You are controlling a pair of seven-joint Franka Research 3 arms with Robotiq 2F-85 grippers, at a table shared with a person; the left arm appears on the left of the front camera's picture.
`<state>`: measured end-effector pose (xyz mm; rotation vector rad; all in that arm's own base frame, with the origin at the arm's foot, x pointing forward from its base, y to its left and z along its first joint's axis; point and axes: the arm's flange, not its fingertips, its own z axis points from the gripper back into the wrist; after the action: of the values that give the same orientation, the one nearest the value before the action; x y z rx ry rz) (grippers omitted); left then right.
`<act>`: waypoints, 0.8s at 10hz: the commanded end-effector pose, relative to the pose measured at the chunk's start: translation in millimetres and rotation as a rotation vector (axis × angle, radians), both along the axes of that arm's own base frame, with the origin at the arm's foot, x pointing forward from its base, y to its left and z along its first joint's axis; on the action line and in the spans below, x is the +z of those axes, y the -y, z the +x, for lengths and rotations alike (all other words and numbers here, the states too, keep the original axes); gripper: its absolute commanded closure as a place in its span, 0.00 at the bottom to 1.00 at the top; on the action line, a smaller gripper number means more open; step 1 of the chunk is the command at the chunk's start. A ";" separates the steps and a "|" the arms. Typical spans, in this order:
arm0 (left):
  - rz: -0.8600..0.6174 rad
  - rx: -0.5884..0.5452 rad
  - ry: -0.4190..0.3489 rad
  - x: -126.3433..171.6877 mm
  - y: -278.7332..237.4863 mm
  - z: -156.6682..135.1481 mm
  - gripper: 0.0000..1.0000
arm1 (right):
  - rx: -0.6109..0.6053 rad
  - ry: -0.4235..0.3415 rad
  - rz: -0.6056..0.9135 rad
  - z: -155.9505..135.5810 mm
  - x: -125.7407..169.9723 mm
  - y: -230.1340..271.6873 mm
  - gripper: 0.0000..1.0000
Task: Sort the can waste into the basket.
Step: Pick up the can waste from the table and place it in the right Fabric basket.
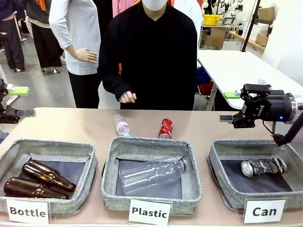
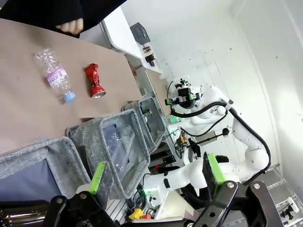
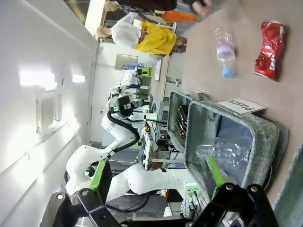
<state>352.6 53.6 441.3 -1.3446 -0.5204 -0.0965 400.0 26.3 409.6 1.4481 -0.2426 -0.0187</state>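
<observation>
A red crushed can (image 1: 165, 128) lies on the tan table behind the middle basket, beside a small plastic bottle; it also shows as the red can (image 2: 94, 80) and the red can (image 3: 270, 49). The black-and-silver can (image 1: 263, 167) lies on its side inside the grey "Can" basket (image 1: 251, 146) at the right. My right gripper (image 1: 229, 107) hovers open above that basket's far left corner, holding nothing. My left gripper (image 1: 19, 101) hangs open at the far left edge, over the table. The green pads (image 2: 98, 177) and the pads (image 3: 214, 175) stand wide apart.
A "Plastic" basket (image 1: 110, 165) in the middle holds a clear bottle. The "Bottle" basket (image 1: 9, 158) at the left holds two brown bottles. A small plastic bottle (image 1: 122, 125) lies by the red can. A person in black stands across the table, one hand (image 1: 127, 98) near its far edge.
</observation>
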 end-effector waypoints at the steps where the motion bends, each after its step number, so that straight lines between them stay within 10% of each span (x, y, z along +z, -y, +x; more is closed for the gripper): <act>1: -0.004 -0.010 -0.011 2.9 -0.7 -2.5 0.00 | 0.012 0.002 -0.008 -1.6 0.2 2.1 0.00; 8: -0.004 -0.010 -0.011 2.9 -0.7 -2.5 0.00 | -0.113 -0.238 -0.922 126.1 45.4 -113.9 0.00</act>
<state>352.8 53.2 440.2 -1.3450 -0.5169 -0.0954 506.4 137.2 461.9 0.7277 -0.2573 -0.1049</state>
